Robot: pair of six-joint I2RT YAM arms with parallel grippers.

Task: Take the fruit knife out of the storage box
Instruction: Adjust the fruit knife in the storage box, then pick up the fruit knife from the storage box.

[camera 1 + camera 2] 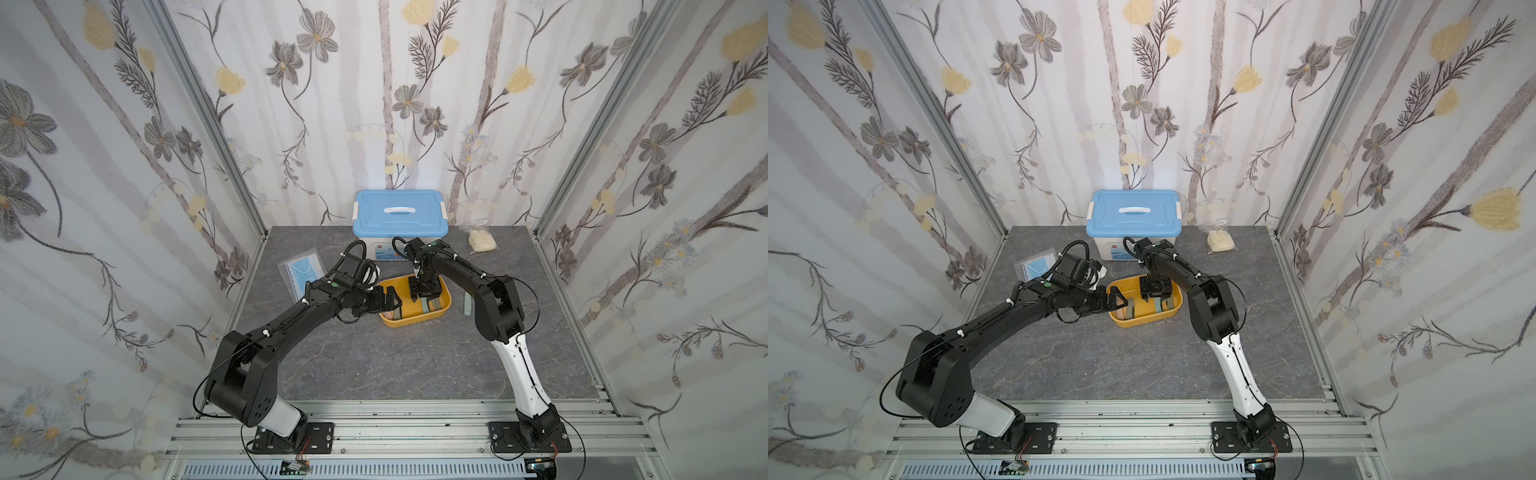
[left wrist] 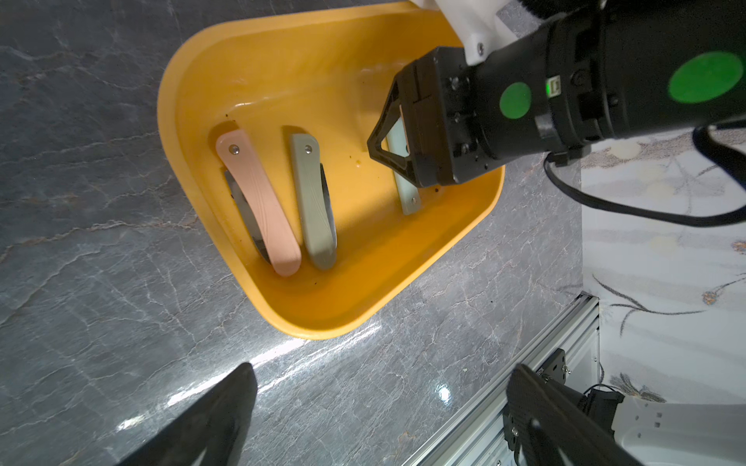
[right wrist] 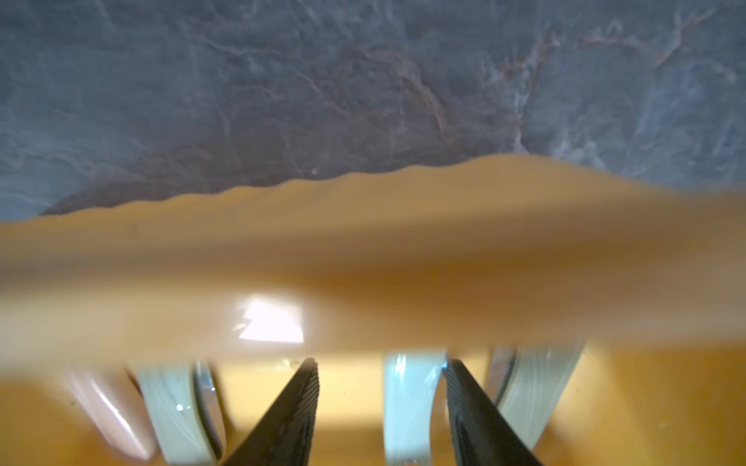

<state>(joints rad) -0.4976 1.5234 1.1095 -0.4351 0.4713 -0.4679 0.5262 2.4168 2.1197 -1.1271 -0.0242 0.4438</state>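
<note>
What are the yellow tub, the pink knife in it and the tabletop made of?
Storage box: moulded plastic by the look, semi-gloss; rounded rim, soft highlights.
Pink knife: matte grained handle, probably plastic; shiny folded blade and rivet look like steel.
Tabletop: glossy grey marble pattern; stone or printed laminate, cannot tell.

walls (image 1: 374,104): pale, grey and yellow flower print, on three sides | worktop (image 1: 374,365): dark grey marble look, glossy, bright glare patches | corner posts (image 1: 211,124): aluminium | front rails (image 1: 415,432): slotted aluminium | light: soft, even
</note>
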